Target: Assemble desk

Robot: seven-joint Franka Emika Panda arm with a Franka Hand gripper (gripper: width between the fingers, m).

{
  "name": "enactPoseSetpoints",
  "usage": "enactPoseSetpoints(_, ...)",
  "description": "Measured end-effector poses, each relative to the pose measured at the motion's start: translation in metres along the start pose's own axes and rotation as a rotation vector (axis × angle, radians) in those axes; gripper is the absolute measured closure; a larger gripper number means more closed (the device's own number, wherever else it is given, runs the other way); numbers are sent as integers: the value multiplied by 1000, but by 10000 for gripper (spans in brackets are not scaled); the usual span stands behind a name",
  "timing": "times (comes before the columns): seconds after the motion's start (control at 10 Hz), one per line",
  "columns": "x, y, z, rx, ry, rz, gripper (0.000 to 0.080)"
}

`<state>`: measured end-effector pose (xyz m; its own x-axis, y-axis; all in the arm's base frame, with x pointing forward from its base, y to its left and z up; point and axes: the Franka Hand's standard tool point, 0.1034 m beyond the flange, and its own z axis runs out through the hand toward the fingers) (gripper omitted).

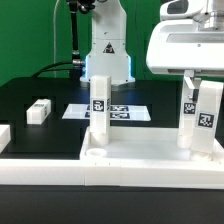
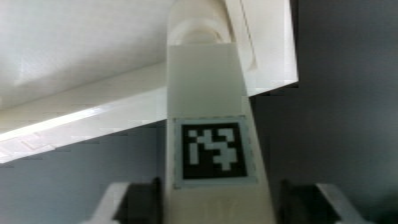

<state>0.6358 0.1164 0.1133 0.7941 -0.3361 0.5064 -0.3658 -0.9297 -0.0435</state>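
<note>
Gripper: the gripper point(image 2: 221, 205) comes down from 12 o'clock over the exterior view's right side. Its fingers point(image 2: 125, 203) are opening around the near right leg, one on each flank, just above the tag.
Near right leg: the near right leg point(image 1: 206, 120) is upright, with its tags facing the room. Its lower end is at the panel's near right corner, though whether it is fully seated cannot be told. In the wrist view its far end meets a bright rim edge.
Panel: the panel point(image 1: 150, 160) lies flat at 6 o'clock from the marker board, with its long near edge running across the foreground.
Standing leg: the standing leg point(image 1: 100, 108) is upright at the panel's far left corner, at 9 o'clock from the near right leg and well apart from it.
Lying leg: the lying leg point(image 1: 38, 110) rests on its side on the table point(image 1: 30, 90), at 9 o'clock from the marker board and clear of the panel.
Marker board: the marker board point(image 1: 125, 111) lies flat behind the panel's far rim, partly hidden by the standing leg.
Open room: there is bare panel floor between the three upright legs, and dark table around the lying leg.
Left edge: a white bar point(image 1: 5, 135) is cut off by the frame at 8 o'clock.
</note>
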Motion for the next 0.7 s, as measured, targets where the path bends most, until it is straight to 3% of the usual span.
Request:
enactPoseSetpoints(0.1,0,0,0,0,0,-1,278)
enactPoseSetpoints(0.2,0,0,0,0,0,-2,184)
enactPoseSetpoints(0.7,0,0,0,0,0,-4,150)
